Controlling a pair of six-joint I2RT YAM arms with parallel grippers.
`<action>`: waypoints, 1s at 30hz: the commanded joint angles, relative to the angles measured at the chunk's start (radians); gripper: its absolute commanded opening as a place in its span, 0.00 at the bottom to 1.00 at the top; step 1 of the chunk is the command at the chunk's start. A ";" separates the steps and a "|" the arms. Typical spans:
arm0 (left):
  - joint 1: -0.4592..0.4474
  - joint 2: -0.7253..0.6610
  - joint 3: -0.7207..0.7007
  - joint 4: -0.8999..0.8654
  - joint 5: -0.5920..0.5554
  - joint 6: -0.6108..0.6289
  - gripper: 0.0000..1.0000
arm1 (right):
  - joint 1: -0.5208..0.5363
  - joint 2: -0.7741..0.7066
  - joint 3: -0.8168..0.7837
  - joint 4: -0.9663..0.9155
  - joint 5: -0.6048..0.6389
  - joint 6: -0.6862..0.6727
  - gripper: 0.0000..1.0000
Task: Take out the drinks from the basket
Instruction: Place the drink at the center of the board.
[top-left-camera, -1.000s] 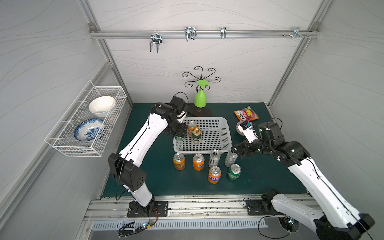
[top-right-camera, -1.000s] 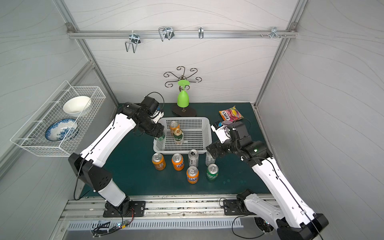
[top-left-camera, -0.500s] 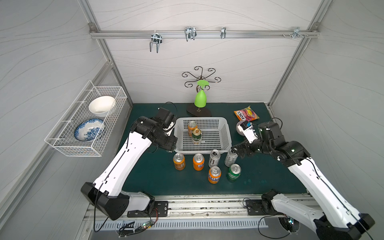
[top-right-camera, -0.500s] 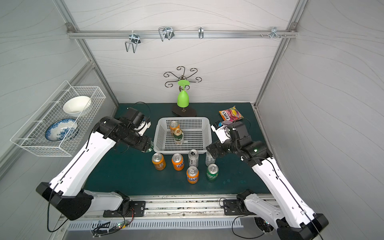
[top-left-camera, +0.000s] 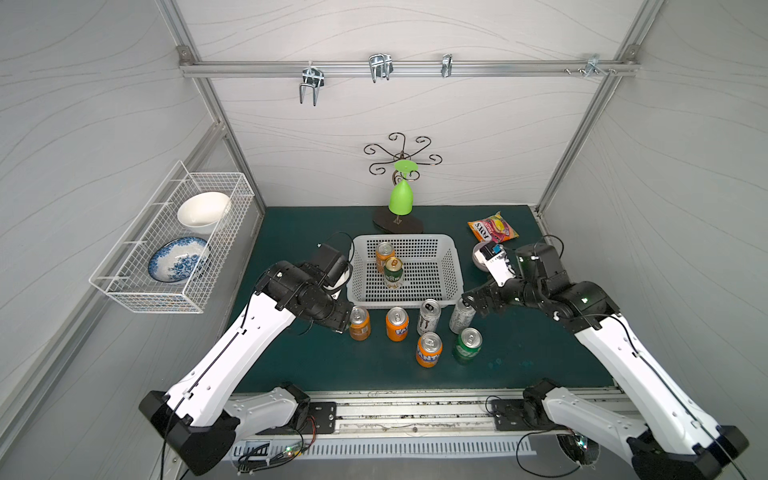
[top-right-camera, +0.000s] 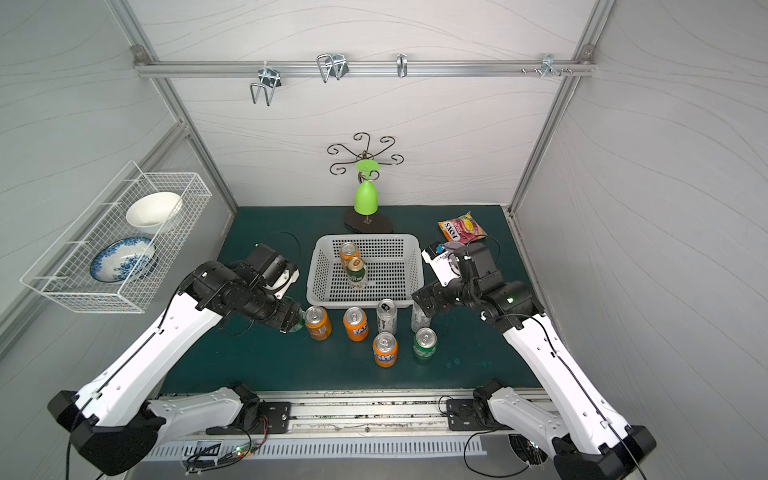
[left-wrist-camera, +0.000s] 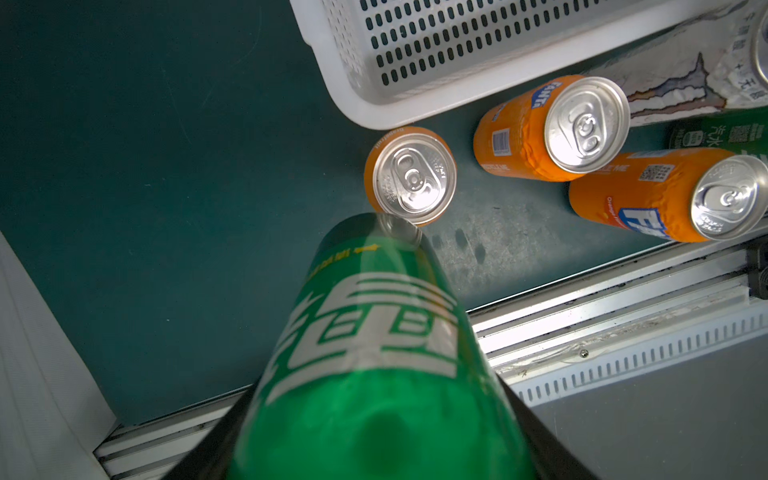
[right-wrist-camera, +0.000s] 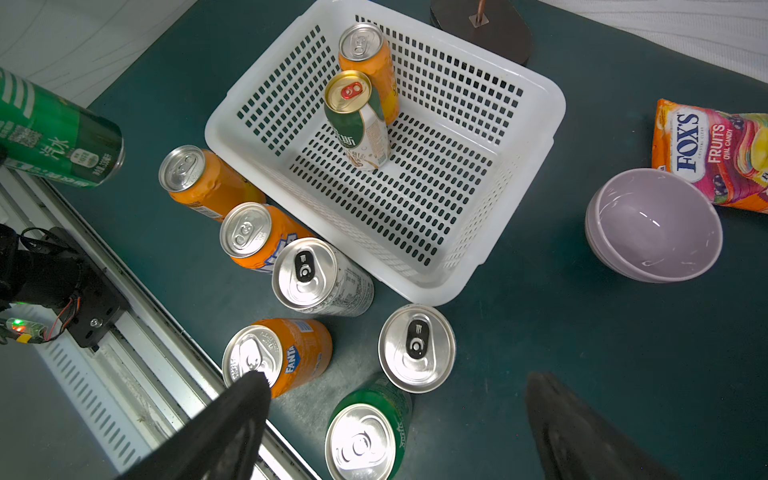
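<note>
The white basket (top-left-camera: 454, 272) holds two drinks: an orange can (top-left-camera: 385, 252) and a dark green gold-topped can (top-left-camera: 393, 272), both upright. Six cans stand on the mat in front of it: three orange ones (top-left-camera: 397, 324), two slim silver ones (top-left-camera: 429, 318) and a green one (top-left-camera: 467, 345). My left gripper (top-left-camera: 338, 322) is shut on another green can (left-wrist-camera: 374, 332), held tilted close beside the leftmost orange can (left-wrist-camera: 411, 176). My right gripper (right-wrist-camera: 395, 380) hangs open above the right silver can (right-wrist-camera: 417, 347), with nothing between its fingers (right-wrist-camera: 245, 399).
An orange-yellow snack packet (top-left-camera: 493, 226) and a lilac bowl (right-wrist-camera: 654, 224) lie right of the basket. A green glass hangs on a scrolled stand (top-left-camera: 401, 197) behind it. A wire rack with bowls (top-left-camera: 174, 237) is on the left wall. A metal rail (top-left-camera: 415, 415) borders the front.
My left arm has swung from the basket's left side forward and down, carrying the green can to the leftmost orange can on the mat. The right arm has stayed put.
</note>
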 joint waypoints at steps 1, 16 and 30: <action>-0.021 -0.047 -0.009 0.046 -0.003 -0.064 0.53 | -0.004 0.000 -0.003 0.010 -0.002 -0.006 0.99; -0.174 -0.063 -0.192 0.157 -0.016 -0.207 0.54 | -0.004 0.005 -0.001 0.009 -0.002 -0.009 0.99; -0.237 -0.083 -0.332 0.287 -0.071 -0.330 0.55 | -0.005 0.005 -0.001 0.008 0.001 -0.007 0.99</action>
